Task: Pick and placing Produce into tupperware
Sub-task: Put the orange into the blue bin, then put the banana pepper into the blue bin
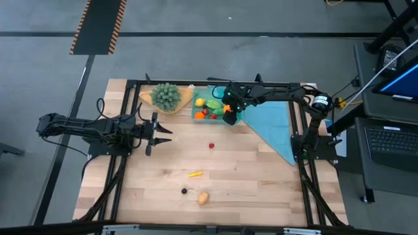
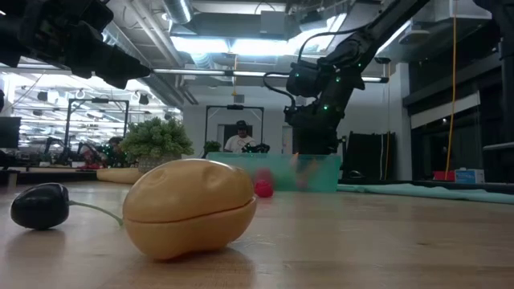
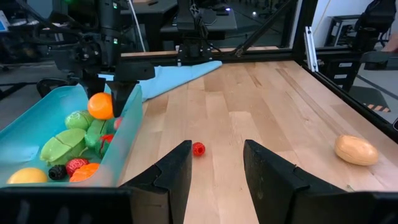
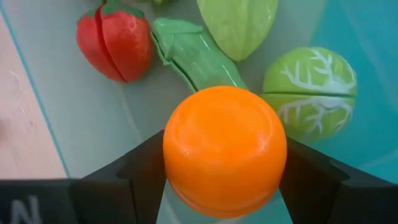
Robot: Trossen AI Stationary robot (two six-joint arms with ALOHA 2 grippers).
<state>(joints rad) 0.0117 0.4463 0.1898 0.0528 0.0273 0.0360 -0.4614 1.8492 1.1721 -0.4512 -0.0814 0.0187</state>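
The tupperware (image 1: 210, 108), clear teal, stands at the table's far middle and holds several toy produce pieces: a red tomato (image 4: 115, 40), a green pod (image 4: 193, 56) and a cabbage (image 4: 309, 90). My right gripper (image 1: 230, 117) hangs over its right end, shut on an orange fruit (image 4: 224, 149). On the bare wood lie a red berry (image 1: 211, 145), a yellow stick-shaped piece, a dark fruit (image 1: 184, 191) and a tan potato (image 1: 203, 198). My left gripper (image 1: 160, 134) waits open at the left, nothing between its fingers. My right gripper pinches the orange fruit by two opposite sides (image 4: 171, 155) between its two fingers (image 4: 140, 171). The fingers come from above, slanting down from the table's right. The fruit (image 3: 101, 106) hangs lifted, about level with the tupperware's rim, above the produce inside.
A bushy green plant (image 1: 166, 96) in a tan wooden dish (image 1: 186, 99) stands just left of the tupperware. A flat teal cloth (image 1: 271, 121) lies to its right. The black frame rails (image 1: 130, 85) run along the table's edges. Bare wood spreads across the near half.
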